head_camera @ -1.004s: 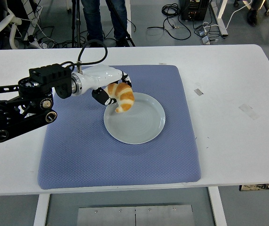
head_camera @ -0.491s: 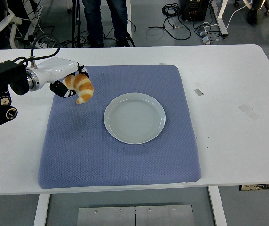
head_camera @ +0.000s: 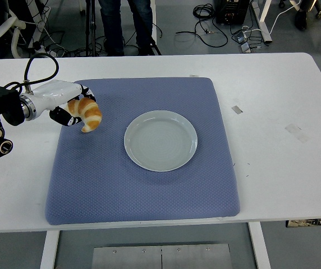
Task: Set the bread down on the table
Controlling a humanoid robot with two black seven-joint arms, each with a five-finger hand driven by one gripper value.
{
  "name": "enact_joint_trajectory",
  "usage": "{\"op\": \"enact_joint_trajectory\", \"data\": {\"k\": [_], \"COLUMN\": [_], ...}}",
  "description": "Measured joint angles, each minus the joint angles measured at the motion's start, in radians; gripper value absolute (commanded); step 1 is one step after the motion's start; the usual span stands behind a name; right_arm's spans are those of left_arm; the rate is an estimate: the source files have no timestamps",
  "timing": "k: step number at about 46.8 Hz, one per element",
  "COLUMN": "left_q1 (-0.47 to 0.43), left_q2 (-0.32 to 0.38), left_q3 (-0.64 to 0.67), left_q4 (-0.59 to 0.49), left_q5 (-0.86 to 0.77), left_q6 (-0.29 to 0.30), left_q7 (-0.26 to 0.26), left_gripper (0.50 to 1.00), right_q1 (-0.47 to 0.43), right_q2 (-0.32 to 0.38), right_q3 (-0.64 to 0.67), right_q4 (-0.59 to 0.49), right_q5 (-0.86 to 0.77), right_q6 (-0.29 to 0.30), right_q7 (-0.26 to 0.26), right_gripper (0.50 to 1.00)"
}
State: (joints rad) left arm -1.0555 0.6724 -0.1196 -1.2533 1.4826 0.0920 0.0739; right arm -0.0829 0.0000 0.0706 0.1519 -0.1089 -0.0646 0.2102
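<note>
White table in a lab room, cables and a person's legs visible on the floor beyond its far edge; a blue mat covers the middle of it, with an empty pale plate at the mat's centre. Left hand comes in from the left, fingers curled around the croissant, holding it over the mat's far-left corner, well left of the plate and apparently clear of the surface. The bread seems carried this way toward the left part of the mat, release not yet made; right arm out of view.
</note>
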Motion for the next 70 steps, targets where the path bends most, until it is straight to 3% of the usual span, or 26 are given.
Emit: {"op": "enact_joint_trajectory", "data": {"k": [9,18,26,48,54,64,70], "left_q1": [0.0,0.001,0.019,0.01,0.007,0.008,0.013], "left_q2": [-0.006,-0.011,-0.01,0.001,0.007,0.035,0.037], "left_q3": [0.0,0.0,0.0,-0.016,-0.11,-0.206,-0.228], "left_q4": [0.009,0.022,0.028,0.027,0.029,0.062,0.102], "left_q5": [0.001,0.001,-0.023,-0.072,-0.175,-0.351,-0.494], "left_q6": [0.001,0.001,0.0,-0.006,-0.001,-0.004,-0.003], "left_q7": [0.0,-0.021,-0.032,-0.045,-0.051,-0.106,-0.174], "left_gripper": [0.578,0.752,0.846,0.855,0.852,0.833,0.816], "right_q1": [0.0,0.0,0.0,0.0,0.0,0.0,0.0], "right_q2": [0.0,0.0,0.0,0.0,0.0,0.0,0.0], "right_q3": [0.0,0.0,0.0,0.0,0.0,0.0,0.0], "right_q4": [0.0,0.0,0.0,0.0,0.0,0.0,0.0], "right_q5": [0.0,0.0,0.0,0.0,0.0,0.0,0.0], "right_q6": [0.0,0.0,0.0,0.0,0.0,0.0,0.0], "right_q7": [0.0,0.0,0.0,0.0,0.0,0.0,0.0], "right_gripper": [1.0,1.0,1.0,1.0,1.0,1.0,1.0]}}
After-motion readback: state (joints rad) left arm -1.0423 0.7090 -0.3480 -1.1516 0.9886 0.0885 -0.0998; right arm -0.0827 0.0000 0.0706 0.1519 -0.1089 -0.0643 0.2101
